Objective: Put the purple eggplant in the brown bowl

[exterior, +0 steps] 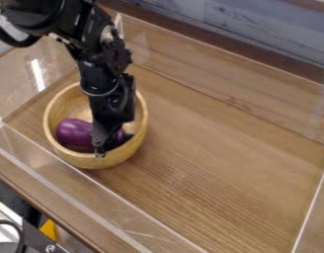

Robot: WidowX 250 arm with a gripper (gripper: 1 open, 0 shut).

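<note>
The brown bowl (62,103) stands at the left of the wooden surface. The purple eggplant (75,131) lies inside it on the bowl's floor. My gripper (106,141) points straight down into the bowl. Its black fingers are shut on the eggplant's right end, which they hide. The arm rises from the bowl toward the upper left and covers part of the bowl's far rim.
Clear plastic walls (151,232) fence the wooden table top (217,148) at the front, left and right. The bowl sits close to the front-left wall. A grey-blue panel (257,25) runs along the back.
</note>
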